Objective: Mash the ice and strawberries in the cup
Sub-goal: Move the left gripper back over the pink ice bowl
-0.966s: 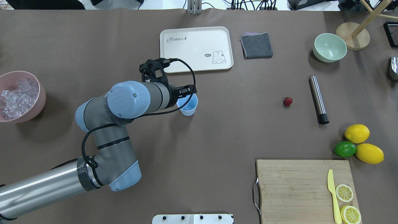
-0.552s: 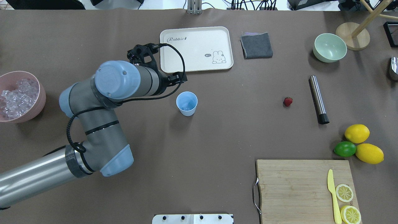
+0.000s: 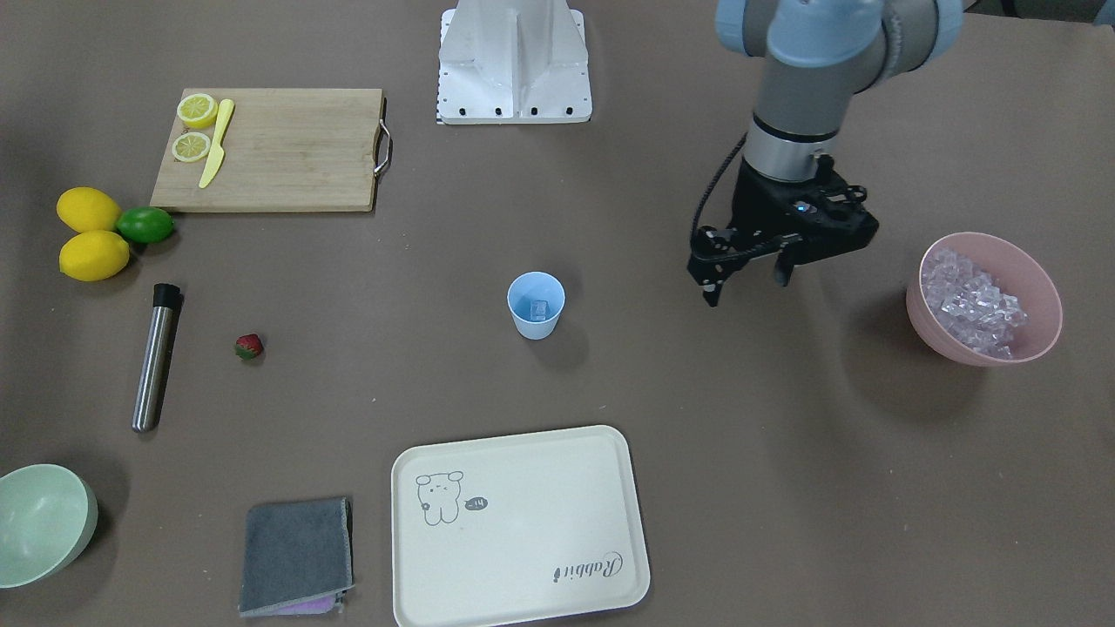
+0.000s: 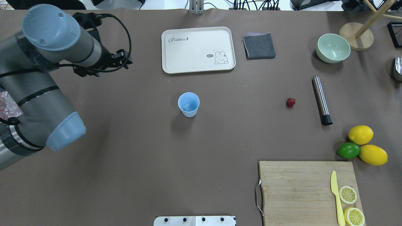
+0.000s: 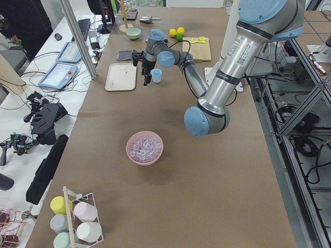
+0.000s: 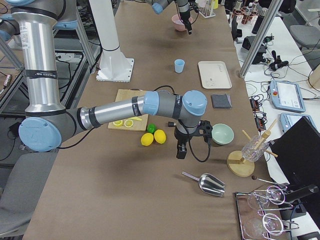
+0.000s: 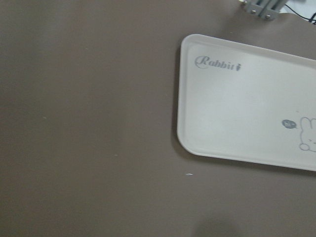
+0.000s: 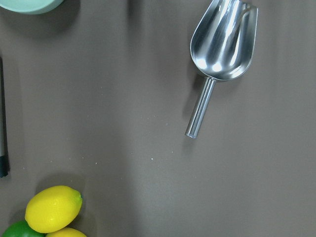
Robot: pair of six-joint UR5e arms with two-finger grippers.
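The cup (image 3: 536,326) stands upright to the left gripper's right, apart from it, with one ice cube (image 3: 539,308) at its bottom. The strawberry (image 3: 249,347) lies on the table much farther that way, well beyond the cup, and the steel muddler (image 3: 155,357) lies just past it. The left gripper (image 3: 746,280) hangs above the table between the cup and the pink bowl (image 3: 925,318), its fingers spread with nothing between them.

The step in hand looks like fetching more ice. To do it well, the gripper should come down over the top of the heap of cubes (image 3: 971,300) and pick a single cube that sits proud. It should close on flat faces, since the cubes look slippery. The cube should be let go low over the cup's mouth without touching the rim, because a cup this light would tip easily.

The pink bowl, near the gripper's left, is piled with clear cubes. The pale green bowl (image 3: 35,522), farthest to the right, shows only its smooth inside. The metal scoop (image 8: 224,44) lies on the table below the right wrist camera. The right gripper (image 6: 181,151) shows only in the right side view, so I cannot tell how its fingers stand.
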